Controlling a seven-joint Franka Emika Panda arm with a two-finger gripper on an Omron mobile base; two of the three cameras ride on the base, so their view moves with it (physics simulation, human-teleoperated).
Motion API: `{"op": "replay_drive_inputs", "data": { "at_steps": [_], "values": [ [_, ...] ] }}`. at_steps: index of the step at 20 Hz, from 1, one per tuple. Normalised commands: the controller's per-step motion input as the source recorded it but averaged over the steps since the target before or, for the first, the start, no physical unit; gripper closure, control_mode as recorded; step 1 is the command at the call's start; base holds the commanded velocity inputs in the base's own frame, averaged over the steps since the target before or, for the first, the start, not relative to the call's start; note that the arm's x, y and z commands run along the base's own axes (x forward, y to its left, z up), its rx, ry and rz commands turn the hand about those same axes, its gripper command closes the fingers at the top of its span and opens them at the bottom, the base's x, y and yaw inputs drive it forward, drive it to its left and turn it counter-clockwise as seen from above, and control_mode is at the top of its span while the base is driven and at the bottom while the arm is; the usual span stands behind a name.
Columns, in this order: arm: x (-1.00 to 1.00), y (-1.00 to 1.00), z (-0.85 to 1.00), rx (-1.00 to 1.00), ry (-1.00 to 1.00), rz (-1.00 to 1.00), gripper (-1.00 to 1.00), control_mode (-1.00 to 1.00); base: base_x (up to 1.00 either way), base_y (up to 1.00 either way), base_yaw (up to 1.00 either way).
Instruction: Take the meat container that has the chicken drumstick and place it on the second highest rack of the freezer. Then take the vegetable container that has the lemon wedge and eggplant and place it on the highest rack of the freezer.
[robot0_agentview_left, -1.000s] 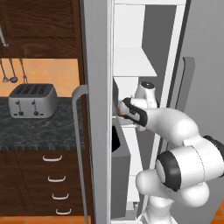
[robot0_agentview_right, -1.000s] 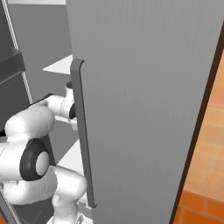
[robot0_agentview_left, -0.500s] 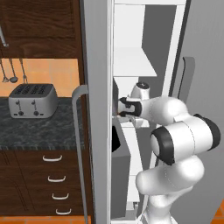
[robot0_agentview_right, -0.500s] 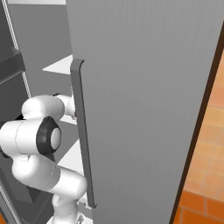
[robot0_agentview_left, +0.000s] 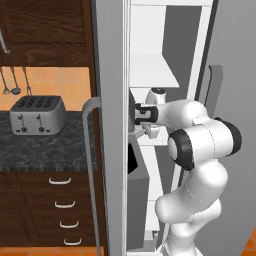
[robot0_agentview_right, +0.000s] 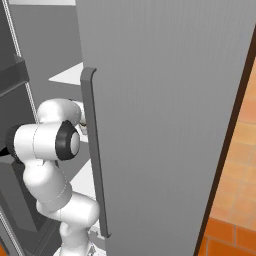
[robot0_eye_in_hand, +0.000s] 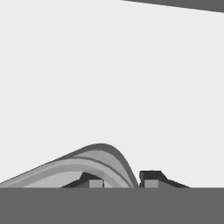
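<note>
The freezer (robot0_agentview_left: 111, 55) stands open, showing its white interior. My arm reaches in between an upper white shelf (robot0_agentview_left: 152, 70) and the second highest rack (robot0_agentview_left: 155, 137) below it. The gripper (robot0_agentview_left: 138, 118) is half hidden behind the freezer's front wall. In the hand view the gripper (robot0_eye_in_hand: 120, 180) looks shut on the curved grey rim of the meat container (robot0_eye_in_hand: 103, 155), against a plain white inner surface. A grey edge of the container (robot0_agentview_left: 146, 131) pokes out under the hand, just above the rack. The chicken drumstick, the eggplant and the lemon wedge are hidden.
The freezer's wide grey door (robot0_agentview_right: 170, 100) with its long bar handle (robot0_agentview_right: 92, 150) hangs open on the right, close to my arm. Left of the freezer, a toaster (robot0_agentview_left: 37, 115) sits on a dark counter (robot0_agentview_left: 45, 150) above drawers (robot0_agentview_left: 62, 205).
The hand has pushed further left into the freezer at the same height. The elbow has swung forward and up, farther from the cameras.
</note>
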Motion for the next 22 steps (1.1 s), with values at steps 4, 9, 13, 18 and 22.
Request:
{"op": "replay_drive_inputs", "data": {
  "at_steps": [4, 9, 13, 18, 22],
  "values": [
    [0.01, 0.01, -0.01, 0.00, 0.00, 0.00, 1.00, -1.00, 0.00, 0.00, 0.00],
    [0.00, 0.00, 0.00, 0.00, 0.00, 0.00, -1.00, -1.00, 0.00, 0.00, 0.00],
    [0.00, 0.00, 0.00, 0.00, 0.00, 0.00, -1.00, -1.00, 0.00, 0.00, 0.00],
    [-0.05, 0.00, 0.00, 0.00, 0.00, 0.00, -1.00, -1.00, 0.00, 0.00, 0.00],
    [-0.51, 0.01, -0.04, 0.00, -0.15, 0.00, -1.00, -1.00, 0.00, 0.00, 0.00]
  ]
}}
